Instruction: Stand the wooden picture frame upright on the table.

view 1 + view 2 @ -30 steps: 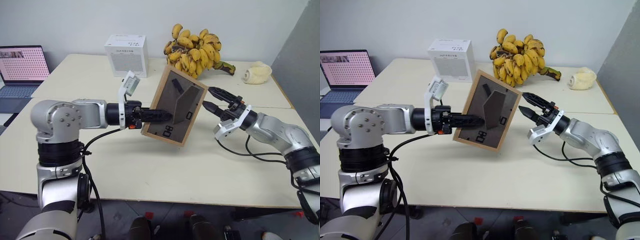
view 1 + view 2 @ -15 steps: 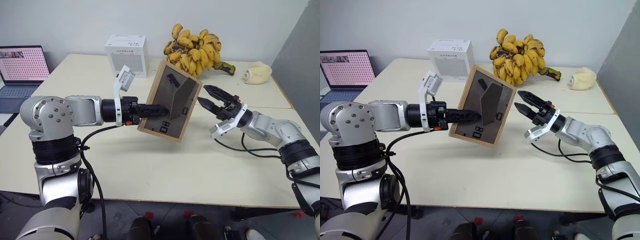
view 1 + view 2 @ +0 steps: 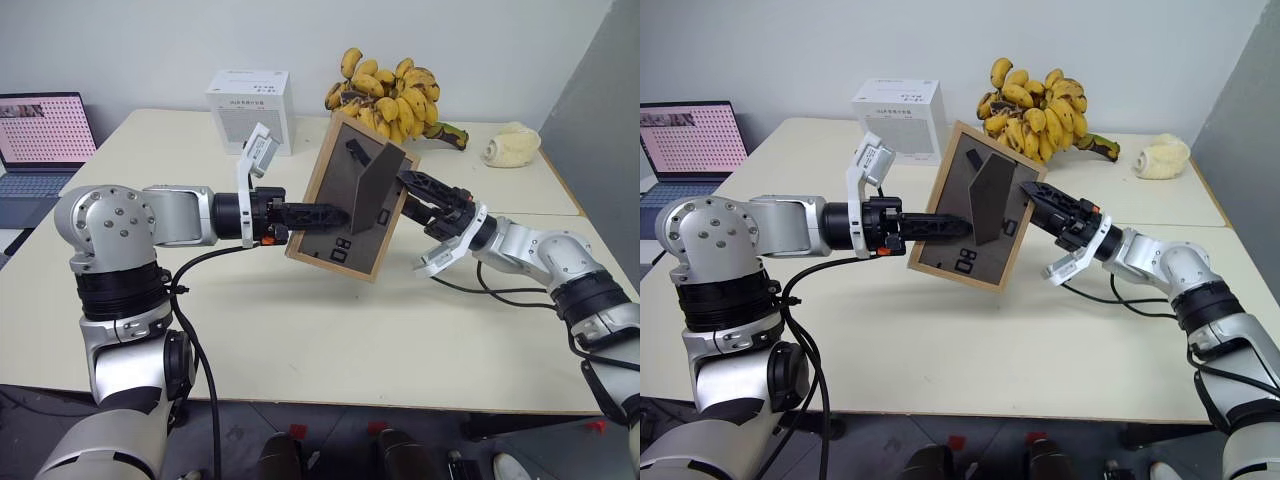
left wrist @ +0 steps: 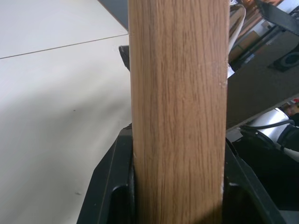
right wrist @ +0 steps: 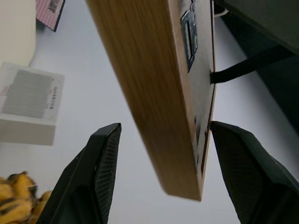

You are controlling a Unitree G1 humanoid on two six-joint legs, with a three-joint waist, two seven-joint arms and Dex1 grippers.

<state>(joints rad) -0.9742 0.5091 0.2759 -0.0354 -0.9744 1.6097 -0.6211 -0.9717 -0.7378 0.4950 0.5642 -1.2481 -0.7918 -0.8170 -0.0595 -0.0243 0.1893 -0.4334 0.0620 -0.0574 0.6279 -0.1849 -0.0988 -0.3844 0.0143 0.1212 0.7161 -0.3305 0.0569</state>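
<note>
Above the middle of the cream-beige flat worktop, the small rectangular light-wood picture frame hung in the air, clear of the surface, tilted, dark grey back with its stand flap and black numerals facing the camera. Left pincer was clamped on the frame's left wooden edge, both black fingers pressed flat against the rail in the left wrist view. Right pincer sat at the frame's right edge with its fingers spread wide, one on either side of the rail in the right wrist view, not closed on it.

Handling guess: frame looked light, rigid, one pincer carried it fine. Wood rail was smooth, so a pinch near one edge could let it swing or slip. Front likely glazed, so probably fragile if dropped or knocked. Stand flap looked thin and hinged, poor place to grab hard. Best hold seemed to be the wooden side rails, opposite edges, leaving the flap free to swing out.

Far side held a white box, a yellow banana bunch and a pale lumpy object at far right; an open laptop sat far left.
</note>
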